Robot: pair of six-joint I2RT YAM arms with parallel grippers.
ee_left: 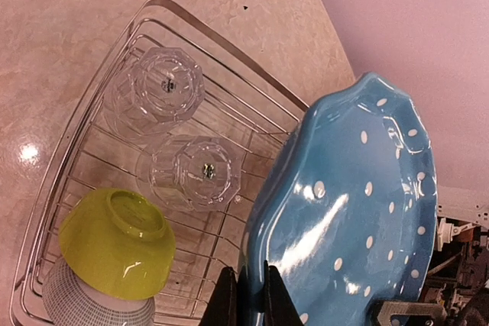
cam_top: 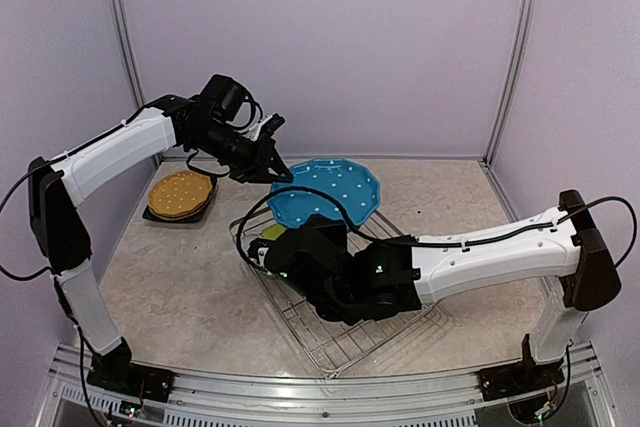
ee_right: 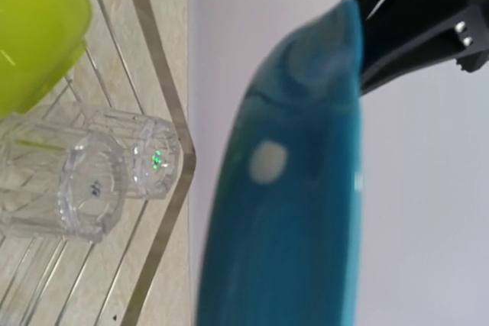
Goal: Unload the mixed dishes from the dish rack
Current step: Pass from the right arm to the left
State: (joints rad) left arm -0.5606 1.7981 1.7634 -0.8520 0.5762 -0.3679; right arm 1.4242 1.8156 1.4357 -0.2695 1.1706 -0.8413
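Bench (cam_top: 180, 277) of beige stone, lilac walls (cam_top: 320, 47) around. Your dish rack (cam_top: 320, 342) holds two clear glasses (ee_left: 164, 85) and a lime bowl (ee_left: 118, 242). Your left fingers (ee_left: 227, 303) pinch the blue-dotted plate (ee_left: 351, 211); for the right fingers you cannot tell.

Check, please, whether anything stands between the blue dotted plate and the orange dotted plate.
Nothing visible does: the blue-dotted plate, gripped at its rim by the left hand, hangs above the dish rack, with only bare table towards the orange-dotted plate.

light: bright, even | glare: table (ee_left: 29, 152), blue-dotted plate (ee_left: 321, 227) (streaky) | blur: rt-wrist plate close-up
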